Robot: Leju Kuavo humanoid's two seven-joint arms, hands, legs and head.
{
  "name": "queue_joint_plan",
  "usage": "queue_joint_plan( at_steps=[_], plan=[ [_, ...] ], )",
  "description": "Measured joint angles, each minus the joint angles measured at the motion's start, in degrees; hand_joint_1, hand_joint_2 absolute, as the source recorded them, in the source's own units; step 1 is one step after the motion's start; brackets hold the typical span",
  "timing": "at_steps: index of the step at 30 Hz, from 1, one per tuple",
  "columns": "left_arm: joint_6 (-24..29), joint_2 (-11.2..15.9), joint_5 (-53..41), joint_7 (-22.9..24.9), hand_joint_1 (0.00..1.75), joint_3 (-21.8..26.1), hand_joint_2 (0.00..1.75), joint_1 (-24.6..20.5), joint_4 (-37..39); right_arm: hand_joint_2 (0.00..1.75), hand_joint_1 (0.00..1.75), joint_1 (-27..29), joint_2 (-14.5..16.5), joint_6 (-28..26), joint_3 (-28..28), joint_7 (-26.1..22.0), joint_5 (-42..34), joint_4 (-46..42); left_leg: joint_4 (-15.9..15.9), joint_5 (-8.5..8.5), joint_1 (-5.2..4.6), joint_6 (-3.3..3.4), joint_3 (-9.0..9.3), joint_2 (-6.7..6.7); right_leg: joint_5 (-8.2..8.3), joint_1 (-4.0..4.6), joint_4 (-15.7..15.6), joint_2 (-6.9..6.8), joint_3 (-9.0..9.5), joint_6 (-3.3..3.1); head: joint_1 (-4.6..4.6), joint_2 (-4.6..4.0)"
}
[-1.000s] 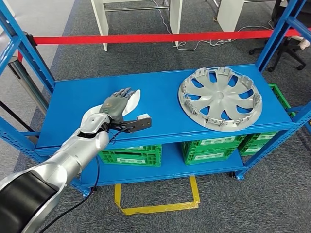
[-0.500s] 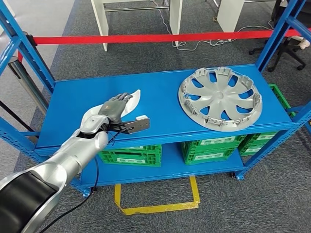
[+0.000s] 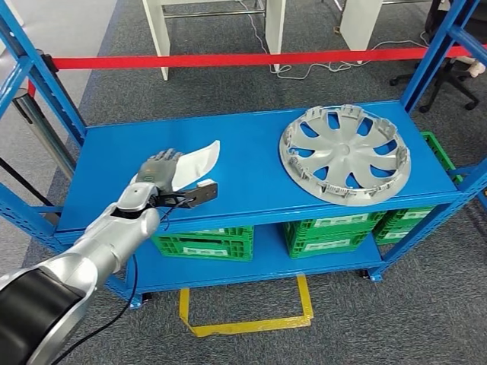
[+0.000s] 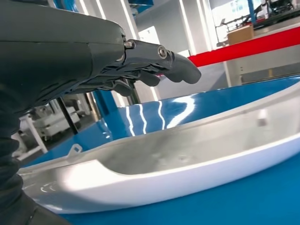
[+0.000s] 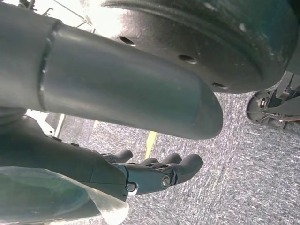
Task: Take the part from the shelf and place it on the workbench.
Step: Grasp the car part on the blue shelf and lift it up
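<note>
Currently one round silver hubcap (image 3: 345, 154), slotted and spoked, lies on the blue metal shelf (image 3: 253, 182), well apart from the part (image 3: 195, 162), a single white curved plastic shell lying on the shelf's top level. Three stacks of green crates (image 3: 209, 243) sit on the level below. One red tape (image 3: 230, 59) runs behind. Left robot hand (image 3: 157, 171) rests over the part's near end, fingers (image 4: 176, 65) extended above it, not clenched. Right robot hand (image 5: 155, 173) hangs over grey carpet, fingers loosely apart, grasping nothing.
</note>
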Motion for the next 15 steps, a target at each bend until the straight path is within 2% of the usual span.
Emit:
queue_joint_plan(
  at_steps=[7, 8, 12, 15],
  plan=[
    [1.52, 1.02, -2.74, 1.64, 0.00, 0.30, 1.75, 0.22, 0.59, 0.00, 0.00, -0.01, 0.00, -0.21, 0.07, -0.01, 0.12, 0.00, 0.00, 0.00, 0.00, 0.00, 0.00, 0.00, 0.00, 0.00, 0.00, 0.00, 0.00, 0.00, 0.01, 0.00],
    [1.54, 1.13, -2.94, 1.72, 0.04, 0.29, 1.75, 0.27, 0.67, 0.00, 0.00, 0.00, 0.00, -0.22, 0.09, -0.01, 0.16, 0.00, 0.00, 0.00, 0.00, 0.00, 0.00, 0.00, 0.00, 0.00, 0.00, 0.00, 0.00, 0.00, 0.01, 0.00],
    [1.42, 1.44, -3.06, 1.67, 1.75, 0.35, 1.75, 0.53, 0.97, 0.00, 0.00, -0.02, 0.01, -0.24, 0.27, -0.01, 0.31, 0.00, 0.00, 0.00, 0.00, 0.00, 0.00, 0.00, 0.00, 0.00, 0.00, 0.00, 0.00, 0.00, 0.00, 0.00],
    [1.13, 1.63, -2.97, 1.05, 1.75, 0.60, 1.75, 0.78, 1.13, 0.00, 0.00, -0.03, 0.00, -0.24, 0.37, -0.07, 0.40, 0.00, 0.00, 0.00, 0.00, 0.00, 0.00, 0.00, 0.00, 0.00, 0.00, 0.00, 0.00, 0.00, 0.01, 0.00]
  ],
)
